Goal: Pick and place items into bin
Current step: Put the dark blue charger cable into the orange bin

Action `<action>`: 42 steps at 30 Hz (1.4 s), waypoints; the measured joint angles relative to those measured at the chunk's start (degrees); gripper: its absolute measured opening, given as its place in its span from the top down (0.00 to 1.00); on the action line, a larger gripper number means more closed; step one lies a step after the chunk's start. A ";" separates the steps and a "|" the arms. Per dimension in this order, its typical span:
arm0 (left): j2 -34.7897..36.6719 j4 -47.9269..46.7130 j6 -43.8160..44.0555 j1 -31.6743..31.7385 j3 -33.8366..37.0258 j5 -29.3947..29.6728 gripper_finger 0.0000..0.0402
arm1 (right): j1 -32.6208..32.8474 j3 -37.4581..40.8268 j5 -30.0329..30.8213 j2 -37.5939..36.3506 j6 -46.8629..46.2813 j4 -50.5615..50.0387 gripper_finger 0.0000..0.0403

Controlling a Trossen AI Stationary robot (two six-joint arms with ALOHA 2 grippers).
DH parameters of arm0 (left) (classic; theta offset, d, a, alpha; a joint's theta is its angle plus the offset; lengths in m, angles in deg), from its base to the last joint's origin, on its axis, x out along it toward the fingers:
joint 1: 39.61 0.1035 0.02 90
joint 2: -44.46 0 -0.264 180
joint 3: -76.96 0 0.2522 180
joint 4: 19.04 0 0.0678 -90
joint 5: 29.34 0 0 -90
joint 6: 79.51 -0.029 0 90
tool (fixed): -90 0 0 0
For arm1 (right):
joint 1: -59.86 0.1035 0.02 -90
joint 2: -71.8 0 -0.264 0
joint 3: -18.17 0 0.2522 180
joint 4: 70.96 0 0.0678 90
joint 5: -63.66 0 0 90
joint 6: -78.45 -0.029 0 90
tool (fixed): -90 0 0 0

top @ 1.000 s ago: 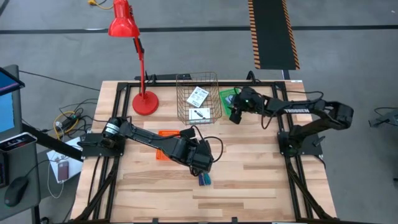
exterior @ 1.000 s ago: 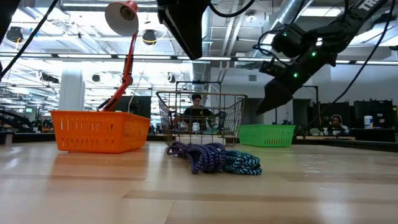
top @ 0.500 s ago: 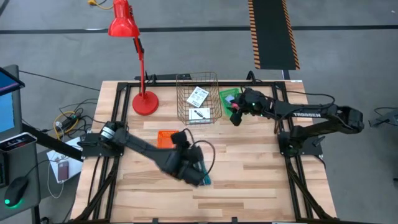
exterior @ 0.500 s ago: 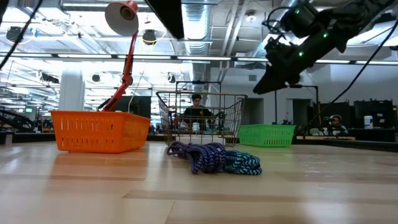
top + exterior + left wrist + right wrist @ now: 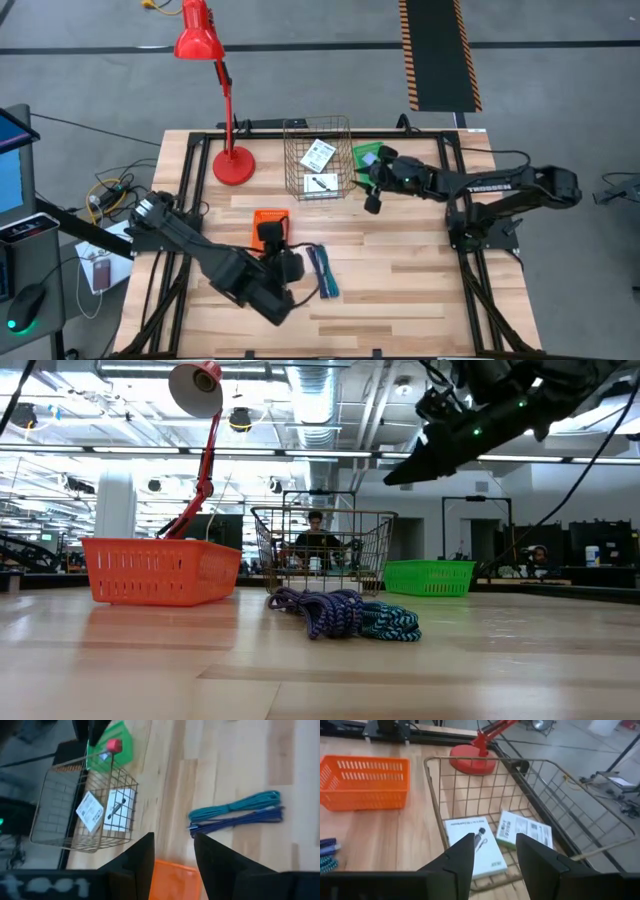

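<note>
Two flat white cards with black marks (image 5: 475, 845) (image 5: 524, 832) lie on the floor of the wire basket (image 5: 318, 124). A bundle of blue and teal cords (image 5: 322, 270) rests on the table near its middle. A tiny pink piece (image 5: 114, 745) sits in the green bin (image 5: 365, 155). My right gripper (image 5: 372, 203) hangs open and empty, high above the wire basket's right side. My left gripper (image 5: 296, 264) is open and empty, just left of the cords, with its fingers (image 5: 135, 865) pointing toward the far edge.
An orange basket (image 5: 268, 222) stands just beyond my left gripper. A red desk lamp (image 5: 232, 165) stands left of the wire basket at the far edge. Bare wood shows right of the cords. People sit in the room beyond the table (image 5: 318, 538).
My left arm has drawn back from over the cords toward the table's near-left, leaving the bundle uncovered and lying where it was. My right gripper has risen and shifted a little left, from over the green bin toward the wire basket.
</note>
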 joint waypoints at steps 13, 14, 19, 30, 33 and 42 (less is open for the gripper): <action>21.77 22.80 -20.78 4.21 10.23 -28.00 0.68 | 1.91 0.00 0.11 8.92 -7.95 4.35 0.65; 23.68 25.62 -21.90 5.43 12.81 -30.97 0.68 | 2.53 0.00 0.00 8.92 -9.34 4.30 0.64; 31.86 40.01 -25.57 10.97 29.13 -42.27 0.68 | 7.63 0.00 -0.20 7.78 -14.77 2.11 0.61; 42.64 65.34 -25.81 13.04 55.78 -49.77 0.68 | 19.01 0.00 0.94 4.39 -27.16 -0.70 0.55; 42.65 71.18 -25.56 13.24 60.66 -48.95 0.68 | 21.62 0.00 2.54 4.76 -28.82 -0.95 0.56; 39.69 81.38 -24.94 13.24 67.82 -43.84 0.68 | 29.78 0.02 5.85 5.08 -39.09 -1.23 0.62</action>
